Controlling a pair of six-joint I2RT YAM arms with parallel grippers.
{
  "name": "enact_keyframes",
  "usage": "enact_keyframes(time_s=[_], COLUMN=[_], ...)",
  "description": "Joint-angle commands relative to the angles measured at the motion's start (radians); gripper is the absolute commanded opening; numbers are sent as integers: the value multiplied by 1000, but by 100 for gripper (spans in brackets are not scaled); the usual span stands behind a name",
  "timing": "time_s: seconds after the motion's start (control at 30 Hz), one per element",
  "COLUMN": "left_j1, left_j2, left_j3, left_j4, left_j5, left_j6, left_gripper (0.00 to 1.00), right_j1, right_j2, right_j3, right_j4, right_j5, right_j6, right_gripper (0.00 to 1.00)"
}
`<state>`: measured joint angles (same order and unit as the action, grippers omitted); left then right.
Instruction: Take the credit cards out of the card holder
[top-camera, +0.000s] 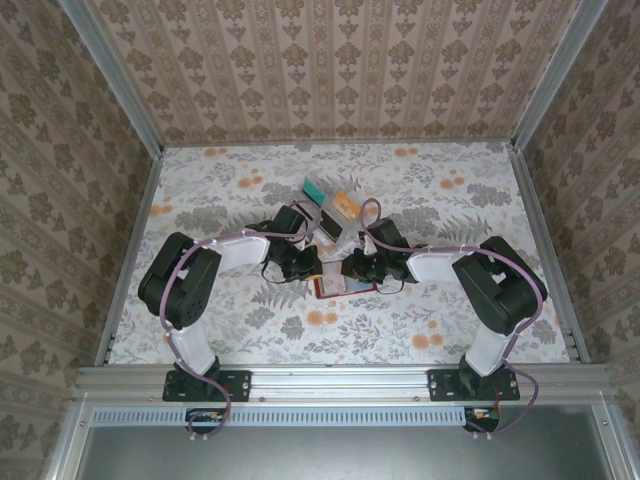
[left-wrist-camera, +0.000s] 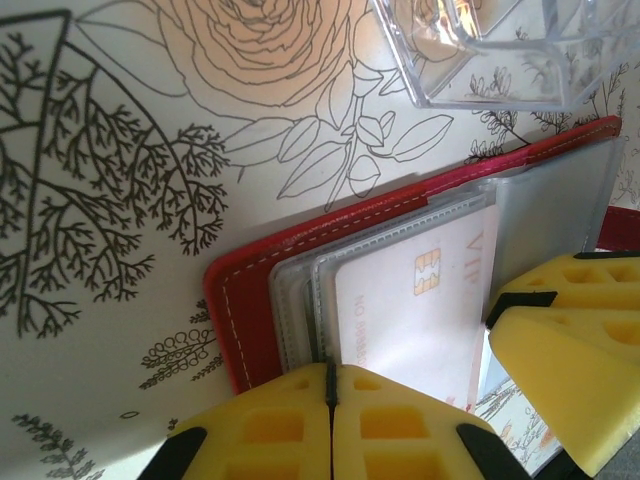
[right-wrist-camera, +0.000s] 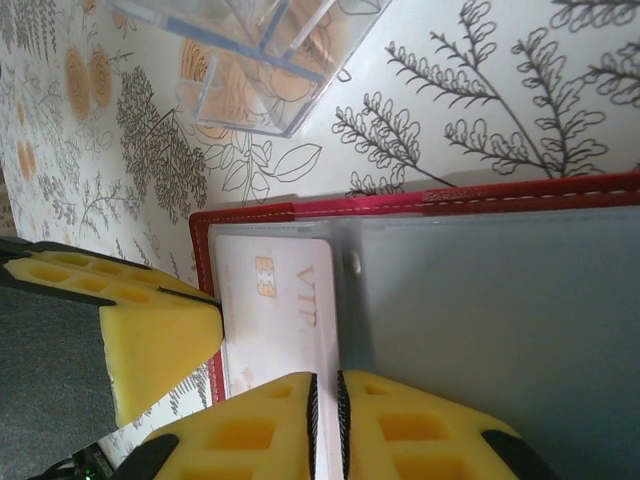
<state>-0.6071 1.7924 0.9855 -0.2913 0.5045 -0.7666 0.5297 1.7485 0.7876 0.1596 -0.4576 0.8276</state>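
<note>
The red card holder (top-camera: 343, 289) lies open on the floral table between both arms. In the left wrist view its red cover (left-wrist-camera: 250, 300) and clear sleeves fan out, and my left gripper (left-wrist-camera: 328, 372) is shut on a sleeve's edge. A pale credit card (left-wrist-camera: 420, 300) with a gold chip and "VIP" print sits in the sleeve. My right gripper (right-wrist-camera: 326, 382) is poised at the near edge of that credit card (right-wrist-camera: 275, 300), beside the grey-blue lining (right-wrist-camera: 500, 320). From above, the left gripper (top-camera: 316, 268) and the right gripper (top-camera: 352, 270) meet over the holder.
A clear plastic rack (top-camera: 330, 205) with teal and orange cards stands just beyond the holder, close to both wrists; its clear corner (left-wrist-camera: 490, 50) (right-wrist-camera: 250, 60) looms above the fingers. Each wrist view has the other arm's yellow finger (left-wrist-camera: 565, 340) (right-wrist-camera: 150, 325) near the card.
</note>
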Motion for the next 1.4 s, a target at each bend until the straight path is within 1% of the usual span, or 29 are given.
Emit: enact_keyframes(time_s=[0.0,0.2,0.47,0.77,0.93,1.1,1.23,1.3,1.37], left_j1=[-3,-3,-3,-3,-3,-5,-5,-5,-5], left_j2=[45,55,56,58,63,65,64,65,65], left_j3=[-4,2,-5,-6,-7,-10,-11,-13,-15], left_j4=[-62,-62,-65,-64,-59,-60,-58,-58,-58], left_j5=[-34,-31,-32,-29,-26,-27,-30,-32,-32], left_j6=[14,15,17,17,16,15,12,11,12], left_gripper=[6,6,6,6,6,6,6,6,6], right_j1=[-8,-8,-8,-4,1,19,29,29,29], right_j2=[29,41,57,58,55,59,71,75,72], right_j3=[-17,-16,-19,-30,-21,15,26,23,12], right_j4=[51,63,93,175,139,-10,-63,-54,-10], right_j5=[-37,-50,-80,-171,-149,-32,28,18,-17], right_j6=[23,23,26,16,-6,-50,-56,-54,-46], right_gripper=[17,16,18,17,17,20,20,20,18])
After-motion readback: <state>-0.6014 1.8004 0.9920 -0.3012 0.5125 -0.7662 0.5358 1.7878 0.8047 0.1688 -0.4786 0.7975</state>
